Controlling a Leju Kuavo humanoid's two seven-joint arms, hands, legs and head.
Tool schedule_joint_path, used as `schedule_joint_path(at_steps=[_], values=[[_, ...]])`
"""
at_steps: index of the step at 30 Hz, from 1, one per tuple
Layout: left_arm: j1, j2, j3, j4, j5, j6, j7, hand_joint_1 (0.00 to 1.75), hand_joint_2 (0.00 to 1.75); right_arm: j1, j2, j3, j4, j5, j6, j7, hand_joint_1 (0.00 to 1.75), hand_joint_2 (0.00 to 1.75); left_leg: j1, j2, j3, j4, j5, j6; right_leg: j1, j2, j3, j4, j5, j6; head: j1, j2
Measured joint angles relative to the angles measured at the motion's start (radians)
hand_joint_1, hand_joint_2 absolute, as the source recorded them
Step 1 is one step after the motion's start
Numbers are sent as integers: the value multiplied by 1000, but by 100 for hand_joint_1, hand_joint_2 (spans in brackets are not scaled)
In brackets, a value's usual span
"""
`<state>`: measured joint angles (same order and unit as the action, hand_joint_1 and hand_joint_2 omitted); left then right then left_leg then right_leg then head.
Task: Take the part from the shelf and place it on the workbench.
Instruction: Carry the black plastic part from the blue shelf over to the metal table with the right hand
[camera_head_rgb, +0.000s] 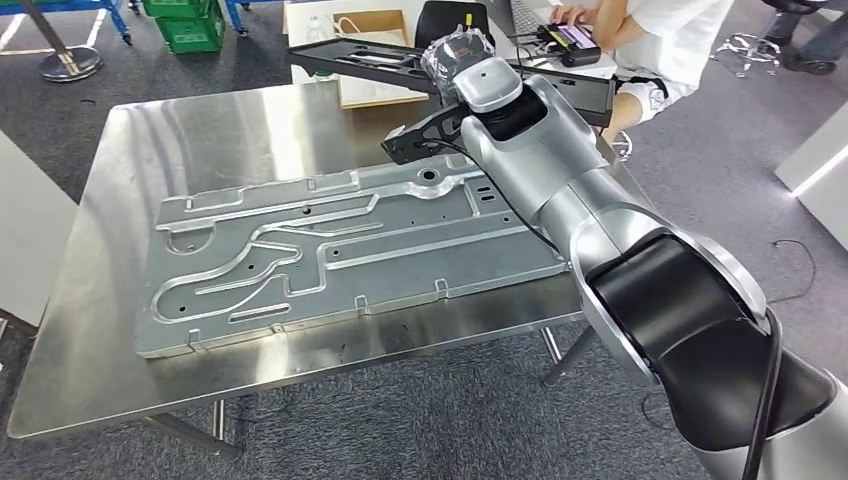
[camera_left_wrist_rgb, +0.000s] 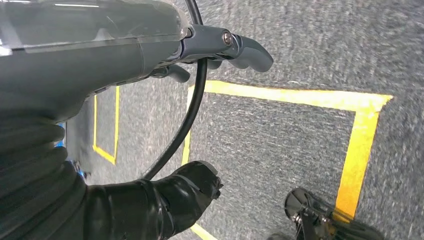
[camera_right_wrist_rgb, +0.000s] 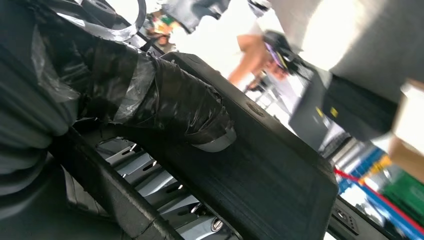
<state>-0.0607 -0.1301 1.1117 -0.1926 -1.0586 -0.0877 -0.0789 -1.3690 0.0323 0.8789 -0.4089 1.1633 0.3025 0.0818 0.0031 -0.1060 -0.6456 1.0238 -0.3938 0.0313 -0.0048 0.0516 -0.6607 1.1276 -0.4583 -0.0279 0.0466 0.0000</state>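
The left hand (camera_left_wrist_rgb: 190, 60) hangs low over grey carpet with yellow tape lines (camera_left_wrist_rgb: 357, 145), thumb and fingers apart, nothing in them. Up at the bench (camera_head_rgb: 110, 330), a big silver plate (camera_head_rgb: 340, 250) lies flat across its middle, bare steel showing along the near and left edges. The right arm reaches over the plate's far right corner, and the right hand (camera_head_rgb: 455, 60) grips the black part (camera_head_rgb: 340, 60), taped thumb (camera_right_wrist_rgb: 185, 110) pressed on its flat face, held in the air past the bench's far edge. Behind it, a person (camera_head_rgb: 660, 40) in white sits at another table.
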Motion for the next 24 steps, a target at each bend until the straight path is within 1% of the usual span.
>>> schedule_joint_path(at_steps=[1,2,3,4,5,6,7,8,9,10,11,12,13,14,15,16,17,19,20,21,24], values=[[0,-1,0,0,-1,0,0,0,175,0,0,0,0,0,-1,0,175,175,2,-11,-2,0,1,-2,3,20,22,-50,20,-11,-1,0],[0,-3,0,0,-1,1,-1,0,175,0,1,0,1,-1,-2,0,175,175,6,-21,-6,0,2,-5,5,33,32,-74,23,-17,-2,0],[0,-4,0,-1,-2,1,-1,0,175,0,2,0,1,-2,-4,0,175,175,9,-33,-9,-1,4,-11,7,30,38,-82,21,-19,-3,0],[0,-2,0,-1,-3,2,-2,0,175,1,5,0,1,-2,-5,0,175,175,11,-44,-11,-4,6,-16,7,16,43,-93,22,-18,-2,0],[1,-2,1,-1,-3,2,-2,0,175,2,8,0,1,-3,-6,0,175,175,9,-37,-13,-2,5,-22,4,2,50,-104,24,-16,-2,0],[2,-1,1,-1,-4,2,-3,0,175,3,11,0,1,-4,-7,0,175,175,6,-12,-19,11,-4,-28,1,-12,59,-116,27,-15,-2,0],[2,-1,1,-1,-6,2,-3,0,175,4,13,0,2,-5,-10,-1,175,175,4,23,-34,43,-24,-33,-3,-25,67,-127,31,-13,-3,0],[2,0,1,-1,-8,3,-4,0,175,7,13,0,2,-7,-13,-1,175,175,5,62,-57,95,-51,-39,-4,-37,73,-132,31,-12,-3,0],[1,0,1,-1,-11,3,-5,0,175,11,13,0,2,-8,-19,-3,175,175,10,87,-87,158,-82,-46,-4,-46,75,-134,30,-12,-4,0],[0,0,1,-1,-14,3,-6,0,175,17,12,0,3,-10,-26,-6,175,175,16,97,-115,216,-105,-52,-5,-56,77,-133,28,-11,-4,0],[0,2,1,-1,-16,4,-7,0,175,26,13,0,3,-13,-33,-10,175,175,21,100,-130,249,-111,-59,-6,-64,78,-131,26,-8,-4,0],[0,3,1,-1,-20,4,-7,0,175,35,13,0,3,-16,-39,-13,175,175,26,102,-128,247,-101,-65,-9,-71,80,-129,23,-4,-4,0],[0,4,1,-1,-22,4,-7,0,175,42,13,0,3,-19,-43,-14,175,175,31,103,-104,203,-73,-70,-12,-77,81,-125,19,1,-4,0],[1,5,1,-1,-25,4,-7,0,175,46,14,0,3,-21,-45,-14,175,175,34,107,-67,132,-43,-75,-15,-82,81,-118,13,8,-4,0],[1,5,1,-1,-28,4,-7,0,175,47,14,0,3,-22,-45,-14,175,175,34,111,-33,71,-22,-77,-15,-86,79,-110,7,15,-4,0],[1,5,1,-1,-30,4,-8,0,175,47,14,0,3,-22,-45,-14,175,175,33,111,-8,26,-10,-72,-14,-89,76,-103,1,22,-3,0],[1,4,1,-1,-32,4,-8,0,175,46,14,0,3,-23,-45,-14,175,175,33,112,2,5,-8,-67,-10,-89,73,-97,-3,24,-2,0],[2,4,1,-1,-33,4,-8,0,175,47,13,0,3,-25,-45,-16,175,175,32,107,1,3,-7,-55,-6,-87,70,-94,-2,16,0,0],[2,4,1,-1,-33,4,-8,0,175,47,14,0,3,-25,-45,-16,175,175,32,107,1,3,-7,-54,-7,-86,70,-95,-1,11,0,0],[2,4,1,-1,-33,4,-8,0,175,47,14,0,3,-26,-45,-16,175,175,30,106,1,3,-7,-52,-8,-86,71,-98,0,8,0,0],[1,4,1,-1,-33,4,-8,0,175,47,14,0,3,-26,-45,-15,175,175,27,103,1,3,-9,-45,-9,-88,75,-106,1,9,0,0]])
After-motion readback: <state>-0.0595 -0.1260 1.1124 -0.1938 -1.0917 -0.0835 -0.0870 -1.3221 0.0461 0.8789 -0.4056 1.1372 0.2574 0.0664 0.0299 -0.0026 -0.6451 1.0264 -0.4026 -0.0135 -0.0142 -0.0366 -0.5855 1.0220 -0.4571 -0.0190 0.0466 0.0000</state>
